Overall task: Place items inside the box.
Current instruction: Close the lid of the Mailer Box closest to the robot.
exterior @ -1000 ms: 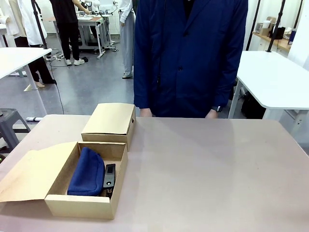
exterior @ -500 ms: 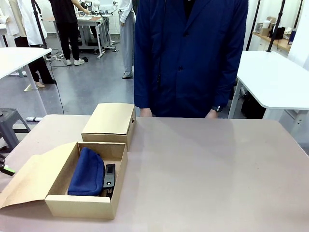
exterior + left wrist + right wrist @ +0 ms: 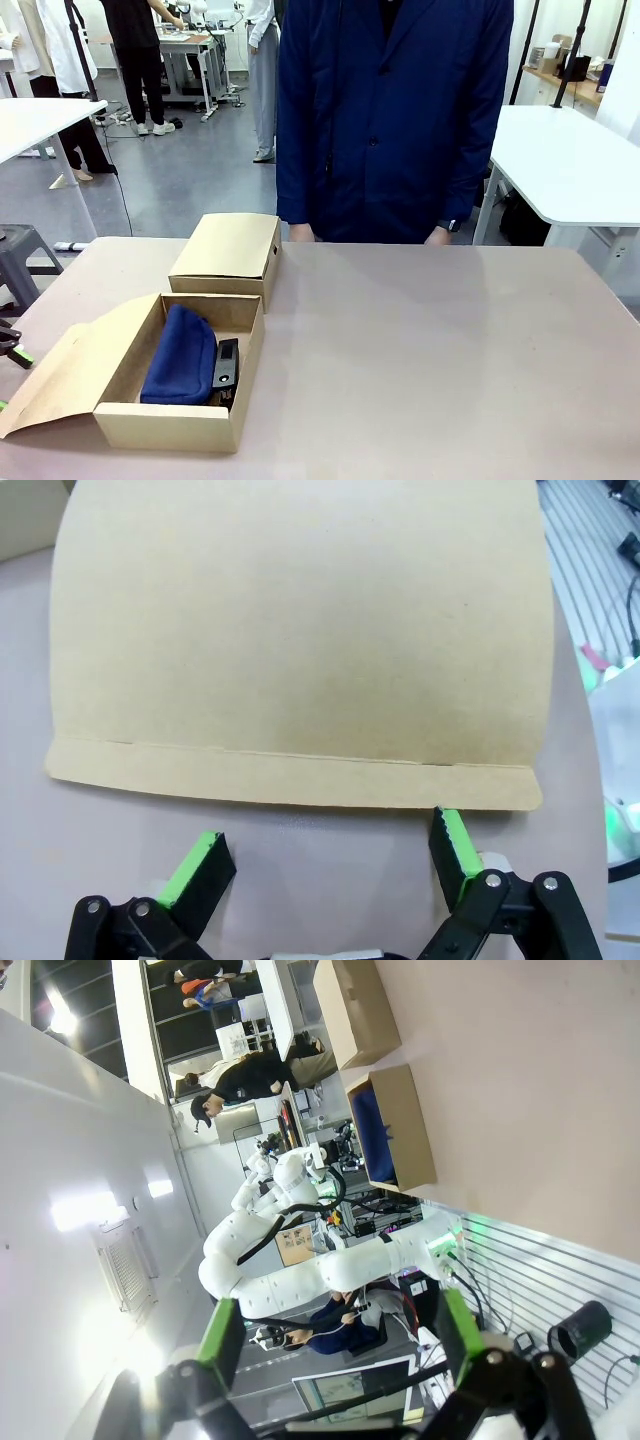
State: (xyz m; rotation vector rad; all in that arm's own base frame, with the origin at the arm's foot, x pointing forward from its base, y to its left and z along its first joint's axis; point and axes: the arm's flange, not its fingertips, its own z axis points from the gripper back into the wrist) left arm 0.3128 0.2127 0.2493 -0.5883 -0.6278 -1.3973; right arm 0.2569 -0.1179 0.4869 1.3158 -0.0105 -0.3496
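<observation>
At the 9 o'clock edge of the front view we see the tip of the left gripper (image 3: pixel 8 345) just beside the open box's flap (image 3: pixel 70 365). In its wrist view the left gripper (image 3: pixel 330 855) has its jaws spread wide with nothing between them, its green pads (image 3: pixel 195 868) just short of the flap's folded edge (image 3: pixel 290 780).

Next comes the open box (image 3: pixel 175 425) at 7 o'clock on the table (image 3: pixel 430 350). Inside it the navy pouch (image 3: pixel 180 355) lies on the left, and a black handheld device sits against the pouch's right side. A closed box (image 3: pixel 228 250) stands at 11 o'clock.

Across the table stands a person in a dark blue coat (image 3: pixel 390 120).

The right gripper (image 3: pixel 340 1345) hangs wide open, empty, well apart from both boxes.
</observation>
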